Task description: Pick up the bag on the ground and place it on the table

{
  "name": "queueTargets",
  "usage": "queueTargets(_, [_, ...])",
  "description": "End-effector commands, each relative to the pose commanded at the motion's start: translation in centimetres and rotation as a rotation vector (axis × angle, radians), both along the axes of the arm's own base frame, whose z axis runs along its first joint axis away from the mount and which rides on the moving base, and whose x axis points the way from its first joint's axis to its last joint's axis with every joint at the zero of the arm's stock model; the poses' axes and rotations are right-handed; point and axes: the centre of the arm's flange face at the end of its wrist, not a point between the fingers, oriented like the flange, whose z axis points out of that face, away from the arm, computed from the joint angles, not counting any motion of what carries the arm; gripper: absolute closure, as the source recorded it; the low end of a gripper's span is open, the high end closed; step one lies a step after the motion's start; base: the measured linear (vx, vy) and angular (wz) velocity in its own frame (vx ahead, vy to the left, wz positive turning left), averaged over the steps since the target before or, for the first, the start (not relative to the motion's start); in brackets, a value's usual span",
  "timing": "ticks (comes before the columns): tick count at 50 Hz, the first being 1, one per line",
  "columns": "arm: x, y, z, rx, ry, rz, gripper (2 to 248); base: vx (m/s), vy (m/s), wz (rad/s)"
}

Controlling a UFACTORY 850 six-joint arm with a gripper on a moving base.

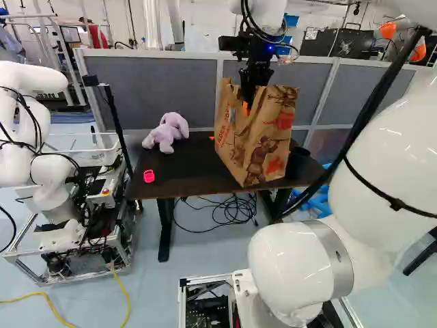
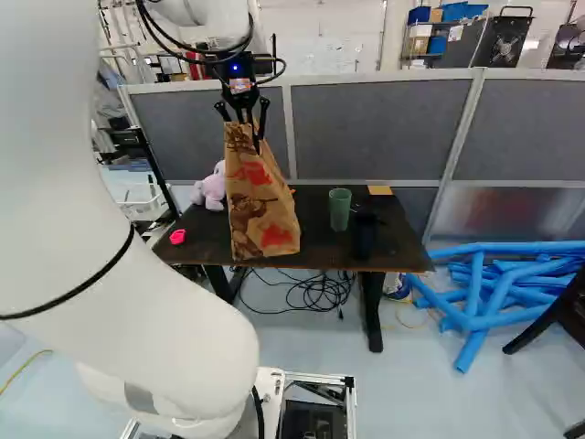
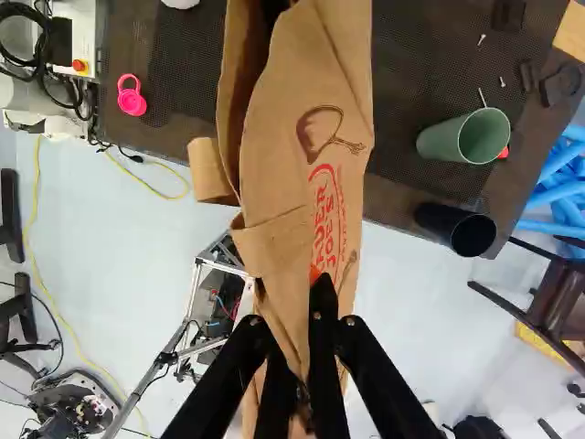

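In the left base view my gripper (image 1: 251, 92) is at the top of the brown paper bag (image 1: 254, 140), shut on its upper edge. The right base view shows the gripper (image 2: 256, 137) above the same bag (image 2: 259, 201), which hangs upright over the front part of the dark table (image 2: 315, 242). Whether the bag's bottom touches the tabletop, I cannot tell. In the wrist view the gripper (image 3: 313, 370) has the bag's paper (image 3: 302, 183) pinched between its fingers, and the bag reaches out ahead of them.
On the table are a purple plush toy (image 1: 167, 132), a pink ring-shaped item (image 1: 149, 175), a green cup (image 2: 340, 208) and a black cup (image 2: 365, 233). Grey partitions (image 2: 375, 128) stand behind. Another robot (image 1: 31, 137) is at the left; blue tubes (image 2: 494, 288) lie right of the table.
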Motion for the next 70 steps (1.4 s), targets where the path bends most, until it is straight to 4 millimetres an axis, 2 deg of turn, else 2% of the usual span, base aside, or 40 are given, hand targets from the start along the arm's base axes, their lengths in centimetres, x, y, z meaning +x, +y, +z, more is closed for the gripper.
queueTargets(31, [2.2, 1.2, 0.0, 0.0, 0.002, 0.026, 229, 0.006, 0.003, 0.001])
queueTargets(70, [6.2, 2.9, 0.1, 0.03, -0.001, 0.046, 229, 0.0, 0.0, 0.0])
